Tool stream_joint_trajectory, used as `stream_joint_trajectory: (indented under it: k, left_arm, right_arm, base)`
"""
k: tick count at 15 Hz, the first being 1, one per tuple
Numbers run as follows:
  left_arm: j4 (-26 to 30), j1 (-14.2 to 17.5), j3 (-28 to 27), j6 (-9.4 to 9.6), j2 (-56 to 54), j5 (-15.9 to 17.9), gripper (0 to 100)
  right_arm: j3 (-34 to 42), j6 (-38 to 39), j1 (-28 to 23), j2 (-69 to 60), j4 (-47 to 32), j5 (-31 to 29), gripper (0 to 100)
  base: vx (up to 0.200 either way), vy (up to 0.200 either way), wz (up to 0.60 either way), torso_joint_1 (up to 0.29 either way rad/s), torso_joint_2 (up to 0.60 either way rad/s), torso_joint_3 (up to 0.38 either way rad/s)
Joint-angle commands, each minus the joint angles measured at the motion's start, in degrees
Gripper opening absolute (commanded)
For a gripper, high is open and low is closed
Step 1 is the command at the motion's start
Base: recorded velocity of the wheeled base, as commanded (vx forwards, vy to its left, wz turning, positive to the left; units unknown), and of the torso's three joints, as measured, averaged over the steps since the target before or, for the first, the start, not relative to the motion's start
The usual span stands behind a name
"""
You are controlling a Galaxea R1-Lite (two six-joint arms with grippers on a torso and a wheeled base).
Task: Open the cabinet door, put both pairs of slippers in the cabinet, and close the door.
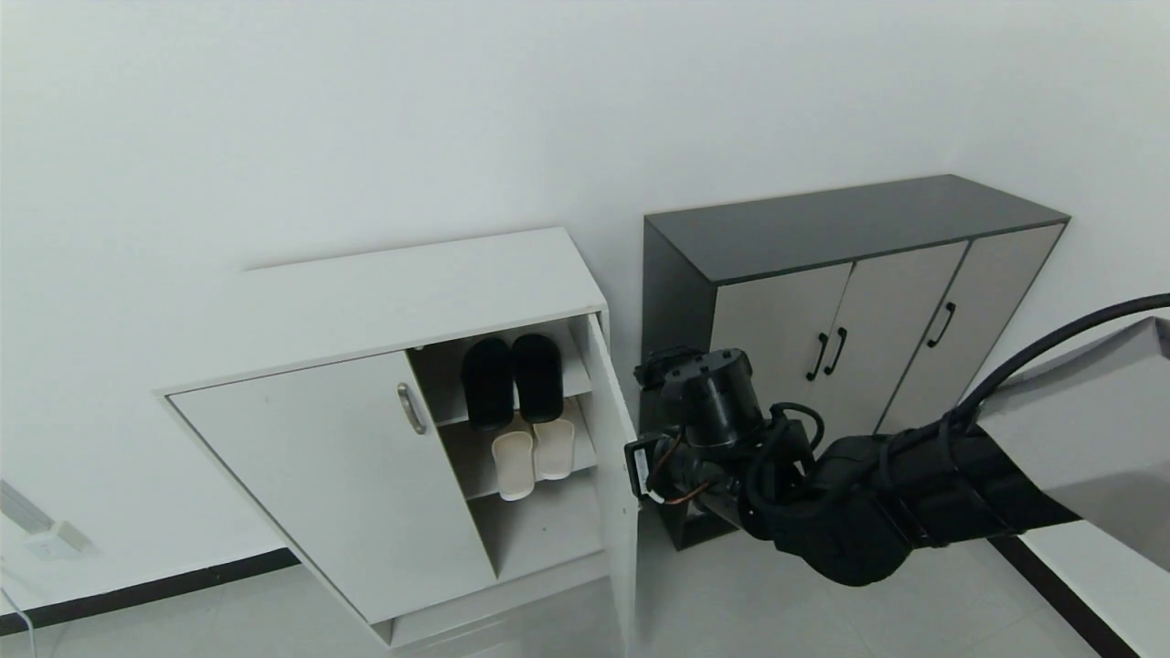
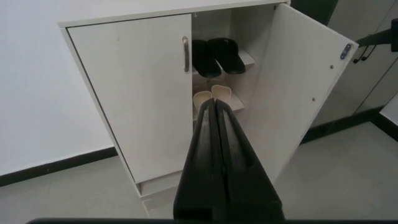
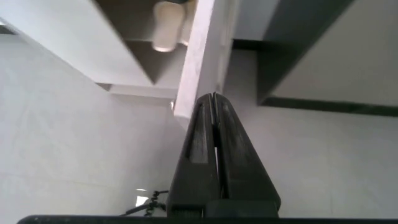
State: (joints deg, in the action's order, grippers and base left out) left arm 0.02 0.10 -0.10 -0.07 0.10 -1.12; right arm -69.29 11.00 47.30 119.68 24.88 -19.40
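The left gripper (image 2: 216,107) has its two fingers pressed together with nothing between them. It is held out in front of the white cabinet (image 1: 393,292), in line with the gap between the two doors. The right gripper (image 3: 214,102) is likewise closed and empty. Its tip sits at the free edge of the open cabinet door (image 1: 617,429), high up near the top corner (whether it actually touches the edge cannot be told). In the head view the right arm fills the narrow space between that door's outer face and the dark cabinet (image 1: 823,274) beside it.

The door stands swung out wide, roughly square to the cabinet front. The other door (image 1: 338,475) is shut, its metal handle (image 1: 410,408) close to the inner edge. The floor (image 1: 777,612) in front of both cabinets is pale tile with open room on the left gripper's side.

Inside the opened half, the white slippers (image 1: 533,452) lie side by side on the middle shelf, their ends reaching the shelf's front edge. The black slippers (image 1: 512,379) lie side by side on the shelf above, also out to its front edge. The lowest compartment has nothing showing in it.

Behind stands the white wall (image 1: 457,110), with a black strip along its foot.
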Motion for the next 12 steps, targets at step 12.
stream_joint_trajectory:
  k: [12]
  left_arm:
    - [0.0, 0.0, 0.0, -0.01, 0.0, 0.0, 0]
  right_arm:
    - [1.7, -2.6, 5.1, -10.1, 2.0, 2.2, 0]
  base:
    - [0.000, 0.000, 0.15, 0.001, 0.00, 0.001]
